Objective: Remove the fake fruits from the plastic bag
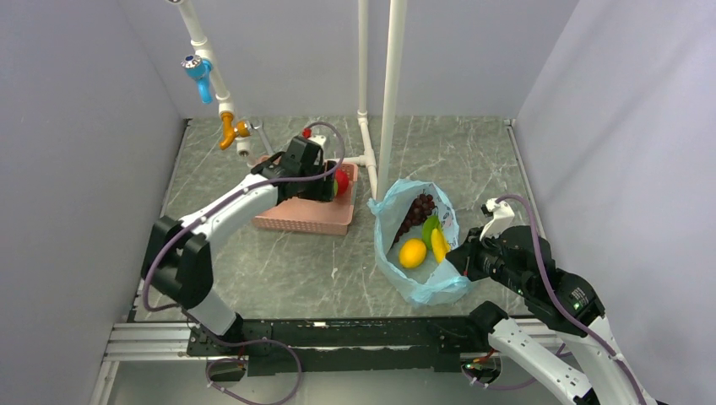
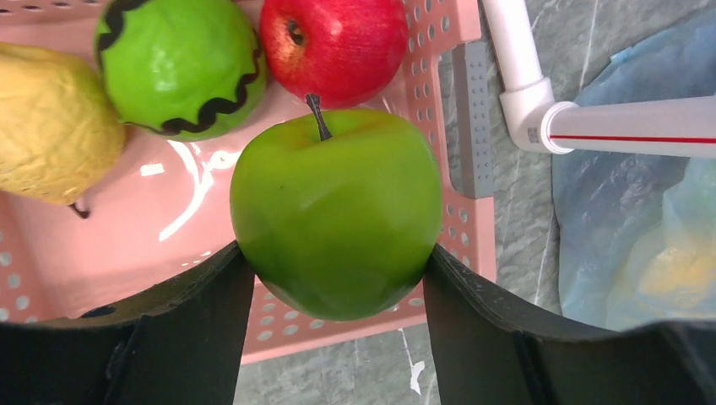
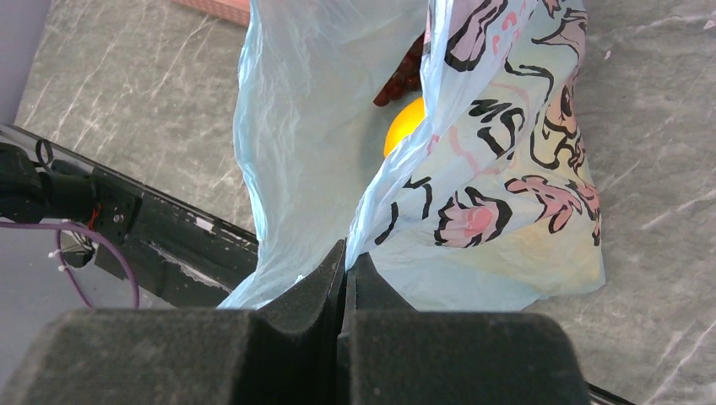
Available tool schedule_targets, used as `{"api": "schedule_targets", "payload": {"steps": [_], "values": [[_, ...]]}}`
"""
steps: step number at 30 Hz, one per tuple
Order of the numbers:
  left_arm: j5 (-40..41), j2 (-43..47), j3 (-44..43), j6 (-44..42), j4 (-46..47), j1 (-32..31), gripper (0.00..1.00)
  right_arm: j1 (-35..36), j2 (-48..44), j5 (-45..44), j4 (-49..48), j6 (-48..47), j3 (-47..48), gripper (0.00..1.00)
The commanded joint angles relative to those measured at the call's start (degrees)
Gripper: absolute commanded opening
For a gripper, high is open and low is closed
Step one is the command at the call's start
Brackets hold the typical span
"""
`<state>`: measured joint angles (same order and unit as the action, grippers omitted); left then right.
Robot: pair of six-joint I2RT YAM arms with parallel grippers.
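The green apple [image 2: 336,215] is clamped in the left gripper [image 2: 331,263] over the pink basket [image 2: 469,228], left of centre in the top view; watermelon [image 2: 181,63], red apple [image 2: 333,42] and pear [image 2: 51,118] lie inside. Right of centre, the plastic bag [image 1: 397,211] holds orange [image 1: 412,252], bananas [image 1: 439,245] and grapes [image 1: 420,209]; the right gripper [image 3: 344,263] is pinched tight on its near edge

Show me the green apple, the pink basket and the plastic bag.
green apple [image 2: 336,211], left wrist view, middle of its front.
pink basket [image 2: 464,238], left wrist view, its perforated right wall.
plastic bag [image 3: 295,126], right wrist view, plain blue side.
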<state>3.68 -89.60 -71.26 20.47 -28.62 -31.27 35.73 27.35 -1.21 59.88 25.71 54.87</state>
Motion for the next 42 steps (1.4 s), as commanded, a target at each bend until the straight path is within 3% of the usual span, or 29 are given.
{"api": "schedule_targets", "payload": {"steps": [1,5,15,25,26,27,28,35,42], "values": [[-5.02,-4.42,-4.80,-2.09,-2.34,0.07,0.30,0.29,-0.34,-0.59,-2.75,0.12,0.15,0.00],[-5.88,-7.53,-6.30,-1.18,-3.25,0.09,0.31,0.31,-0.16,-0.60,-2.70,0.13,0.15,0.00],[-9.46,-12.05,-5.50,0.04,-1.89,0.07,0.45,0.26,-0.10,-0.54,-2.83,0.10,0.06,0.00],[-12.35,-14.42,-5.39,0.02,-0.99,0.07,0.71,0.26,-0.11,-0.47,-2.83,0.13,0.07,0.00],[-12.33,-14.53,-5.58,-0.10,-1.10,0.07,0.80,0.23,-0.09,-0.49,-2.79,0.13,0.06,0.00],[-12.35,-14.62,-5.77,-0.28,-1.16,0.09,0.95,0.31,-0.11,-0.53,-2.83,0.10,0.06,0.00],[-12.34,-14.59,-5.93,-0.48,-1.18,0.08,0.99,0.31,-0.07,-0.51,-2.79,0.11,0.08,0.00],[-10.52,-11.01,-6.55,-1.08,-2.14,0.08,0.98,0.24,-0.28,-0.48,-2.77,0.28,-0.03,0.00],[-4.63,2.43,-3.27,-1.30,-2.58,0.07,0.96,0.30,-0.04,-0.63,-2.86,0.21,-0.03,0.00]]}}
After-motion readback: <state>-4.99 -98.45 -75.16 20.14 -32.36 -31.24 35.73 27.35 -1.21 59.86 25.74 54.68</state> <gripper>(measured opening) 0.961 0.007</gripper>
